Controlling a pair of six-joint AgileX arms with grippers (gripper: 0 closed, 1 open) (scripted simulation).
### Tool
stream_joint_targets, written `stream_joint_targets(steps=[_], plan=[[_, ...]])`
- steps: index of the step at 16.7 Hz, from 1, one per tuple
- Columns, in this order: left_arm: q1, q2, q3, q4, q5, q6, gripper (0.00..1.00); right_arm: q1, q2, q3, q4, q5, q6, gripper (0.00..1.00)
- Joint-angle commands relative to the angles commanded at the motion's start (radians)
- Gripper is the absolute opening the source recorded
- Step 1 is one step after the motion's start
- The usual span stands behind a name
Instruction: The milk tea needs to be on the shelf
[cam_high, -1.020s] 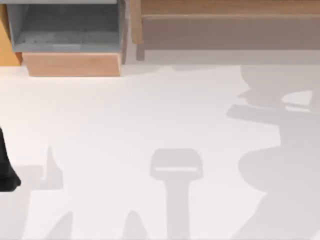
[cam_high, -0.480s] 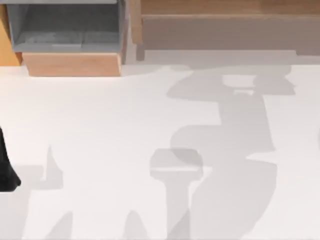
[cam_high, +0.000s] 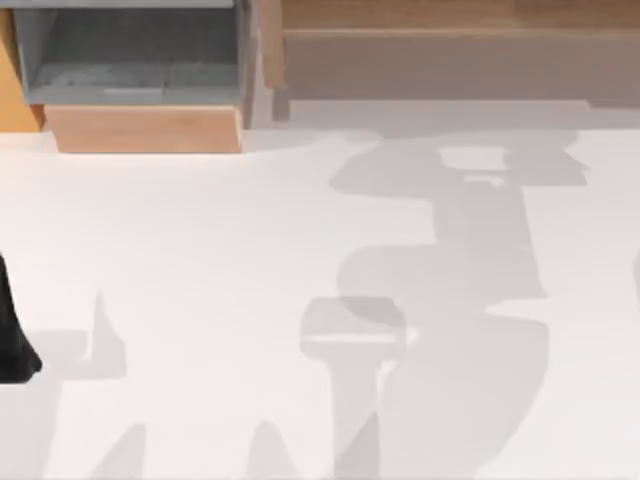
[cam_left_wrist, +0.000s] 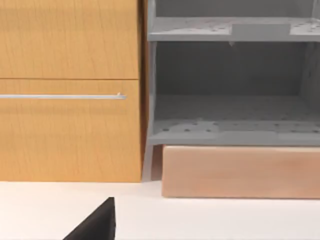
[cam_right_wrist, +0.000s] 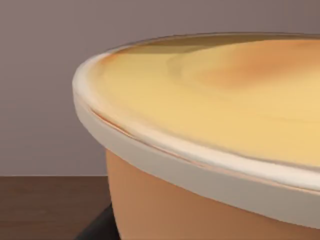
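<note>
Top view: the shelf (cam_high: 450, 40) spans the upper right; left arm (cam_high: 12, 330) sits parked at the left edge. Right wrist view: the milk tea (cam_right_wrist: 210, 140) looms close, grip state unclear; an insecure hold could tip it.

Milk tea (cam_right_wrist: 210, 150): orange-tan cup, cream rim, yellow lid. Shelf (cam_high: 450, 30): light-brown wood, grey-brown recess.

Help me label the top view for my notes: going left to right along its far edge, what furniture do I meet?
Orange cabinet side → grey compartment above a light wooden base → wooden upright post → the shelf with its grey-brown recess.
</note>
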Motion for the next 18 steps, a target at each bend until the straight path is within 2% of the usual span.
stream_joint_targets(steps=[7, 12, 18], plan=[[0.0, 0.0, 0.0, 0.0, 0.0, 0.0, 1.0, 0.02, 0.141, 0.115, 0.048, 0.018, -0.001, 0.0], [0.0, 0.0, 0.0, 0.0, 0.0, 0.0, 1.0, 0.022, 0.161, 0.122, 0.051, 0.021, -0.002, 0.0], [0.0, 0.0, 0.0, 0.0, 0.0, 0.0, 1.0, 0.022, 0.161, 0.122, 0.051, 0.021, -0.002, 0.45]])
